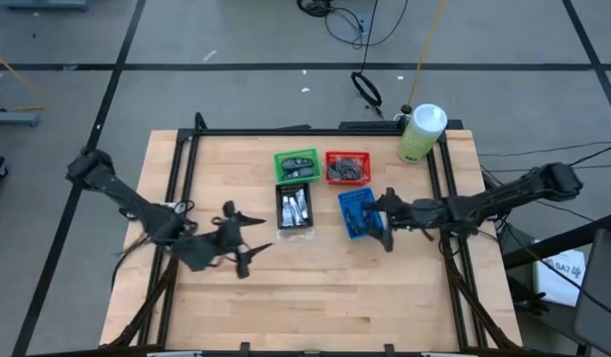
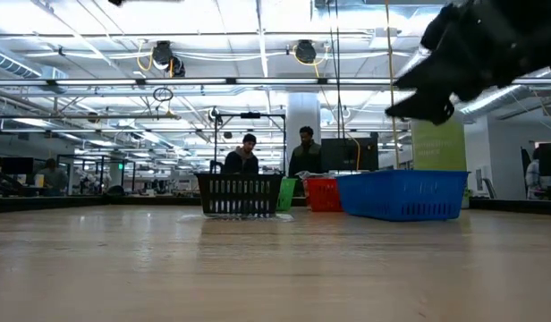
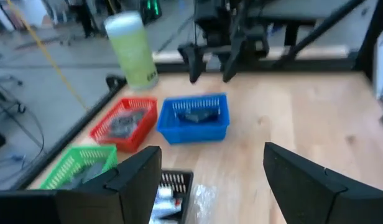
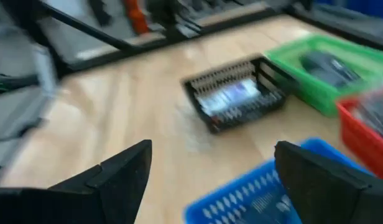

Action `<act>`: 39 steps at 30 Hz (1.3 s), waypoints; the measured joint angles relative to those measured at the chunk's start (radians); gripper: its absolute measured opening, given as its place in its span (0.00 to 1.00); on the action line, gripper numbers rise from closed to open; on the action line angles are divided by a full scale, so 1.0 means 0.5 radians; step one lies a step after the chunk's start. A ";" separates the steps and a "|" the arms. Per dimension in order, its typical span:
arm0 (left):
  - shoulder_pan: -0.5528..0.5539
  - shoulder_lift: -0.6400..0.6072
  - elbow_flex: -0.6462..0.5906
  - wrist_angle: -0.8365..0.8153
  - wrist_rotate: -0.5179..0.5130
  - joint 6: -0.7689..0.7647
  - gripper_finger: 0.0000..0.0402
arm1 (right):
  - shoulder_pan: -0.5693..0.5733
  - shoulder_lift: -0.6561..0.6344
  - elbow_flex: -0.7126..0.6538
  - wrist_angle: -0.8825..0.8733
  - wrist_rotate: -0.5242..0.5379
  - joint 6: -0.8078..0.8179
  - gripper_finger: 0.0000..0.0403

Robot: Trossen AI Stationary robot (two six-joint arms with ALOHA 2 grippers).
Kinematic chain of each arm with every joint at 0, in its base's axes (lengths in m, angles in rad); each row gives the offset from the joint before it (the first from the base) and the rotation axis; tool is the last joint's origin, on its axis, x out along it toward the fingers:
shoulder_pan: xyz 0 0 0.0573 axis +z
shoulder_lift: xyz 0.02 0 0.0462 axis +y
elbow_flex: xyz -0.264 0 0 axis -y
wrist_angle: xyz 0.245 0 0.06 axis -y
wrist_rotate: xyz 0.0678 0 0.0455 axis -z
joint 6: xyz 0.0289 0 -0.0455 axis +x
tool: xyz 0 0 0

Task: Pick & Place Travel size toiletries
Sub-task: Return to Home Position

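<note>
Sorting appears complete, and I am watching clearance at the blue slotted plastic bin [image 3: 194, 132].
I am holding my right gripper [image 1: 383, 220] spread and empty, hovering just beside that bin's outer wall and above its rim. My left gripper [image 1: 248, 244], likewise spread and empty, is hanging near the black slotted bin [image 2: 240, 195]. The toiletries are all lying in bins: silver-white mini tubes [image 4: 232, 96] in the black, dark navy flat packets [image 3: 194, 115] in the blue, black oval pieces [image 4: 325, 65] in the green plastic bin [image 4: 303, 87], grey round discs [image 3: 126, 121] in the red plastic bin [image 3: 126, 140]. Judged risk: a low or sideways pull toward home is liable to snag a finger on the light blue bin — dragging or tipping it, spilling packets.
</note>
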 joint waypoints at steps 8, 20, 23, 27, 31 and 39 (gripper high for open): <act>-0.177 -0.274 -0.121 -0.171 -0.272 -0.062 0.70 | -0.001 -0.533 -0.001 -0.111 -0.420 -0.042 0.82; -0.325 -0.794 -0.976 0.312 -0.412 -0.426 0.70 | 0.000 -1.032 -0.067 -0.482 -1.151 -0.084 0.82; -0.362 -0.857 -1.122 0.482 -0.444 -0.424 0.70 | -0.001 -1.167 -0.139 -0.404 -1.146 -0.166 0.81; -0.422 -0.901 -1.227 0.609 -0.447 -0.386 0.70 | -0.001 -1.384 -0.197 -0.419 -1.147 -0.187 0.81; -0.486 -0.912 -1.240 0.615 -0.450 -0.320 0.70 | -0.001 -1.569 -0.270 -0.426 -1.163 -0.190 0.82; -0.616 -0.912 -1.240 0.614 -0.569 -0.312 0.70 | -0.001 -1.835 -0.465 -0.423 -1.204 -0.210 0.81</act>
